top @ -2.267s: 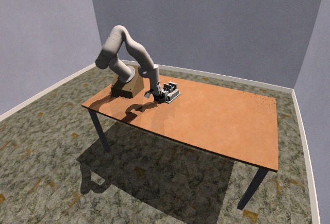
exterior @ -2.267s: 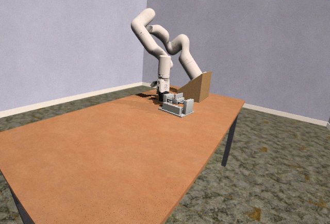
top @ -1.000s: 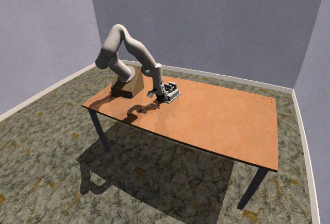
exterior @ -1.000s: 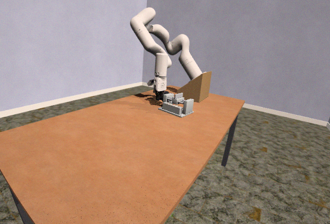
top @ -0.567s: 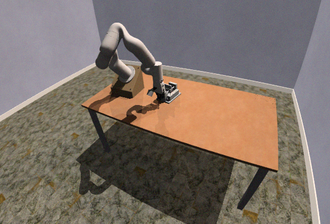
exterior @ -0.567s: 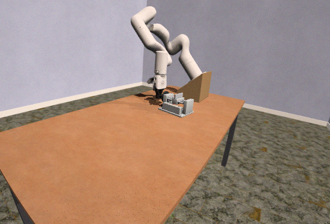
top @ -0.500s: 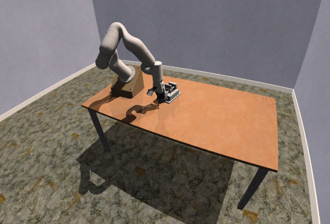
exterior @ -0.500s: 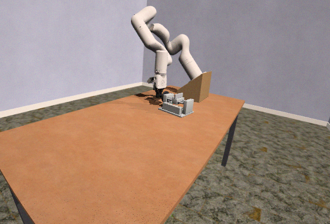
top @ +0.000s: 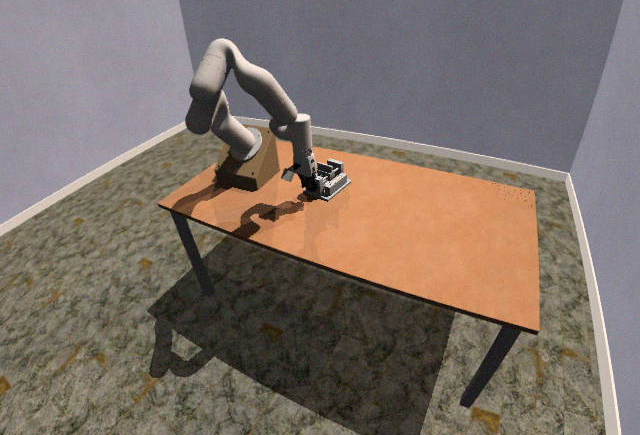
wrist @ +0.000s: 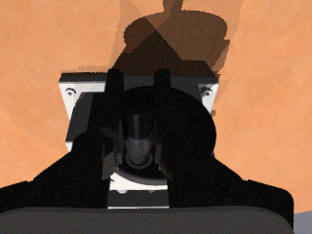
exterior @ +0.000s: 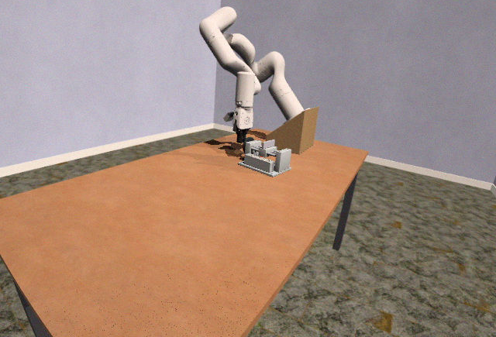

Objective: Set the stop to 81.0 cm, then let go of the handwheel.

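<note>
I have my pincer nearly closed, its fingers narrow around the upright grip of the handwheel. The handwheel sits at the near end of the grey fixture on the worktop. In the wrist view the grip's long axis runs up and down the picture, between my two fingers, and most of the dark wheel spreads to the right of it. So I judge that my next move must follow an arc about a hub on that side, not a straight pull. The stop stands between the end blocks, apart from me; I cannot read its setting. Opening before it reaches the mark would leave it wrong.
</note>
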### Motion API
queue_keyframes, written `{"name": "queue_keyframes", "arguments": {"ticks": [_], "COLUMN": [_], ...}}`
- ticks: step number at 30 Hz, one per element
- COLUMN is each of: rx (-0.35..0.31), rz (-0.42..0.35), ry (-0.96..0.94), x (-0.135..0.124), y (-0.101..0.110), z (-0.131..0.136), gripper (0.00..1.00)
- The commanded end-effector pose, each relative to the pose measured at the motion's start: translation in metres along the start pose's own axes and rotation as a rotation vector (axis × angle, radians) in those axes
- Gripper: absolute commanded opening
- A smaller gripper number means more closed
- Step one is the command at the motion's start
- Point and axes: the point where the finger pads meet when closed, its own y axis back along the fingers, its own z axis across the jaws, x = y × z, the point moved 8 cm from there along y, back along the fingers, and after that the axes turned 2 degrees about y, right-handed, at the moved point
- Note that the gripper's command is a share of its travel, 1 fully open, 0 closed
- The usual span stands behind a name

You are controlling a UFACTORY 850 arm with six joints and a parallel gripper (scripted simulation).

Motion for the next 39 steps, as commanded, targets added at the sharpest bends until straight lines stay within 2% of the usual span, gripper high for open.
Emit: {"name": "queue_keyframes", "arguments": {"ticks": [1, 21, 39], "rx": [0.000, 0.000, 0.000], "rz": [-0.001, -0.001, -0.001], "ry": [0.000, 0.000, 0.000], "x": [-0.001, -0.001, -0.001], "y": [0.003, -0.006, -0.029], "z": [0.011, 0.032, 0.039], "gripper": [0.06, 0.06, 0.06]}}
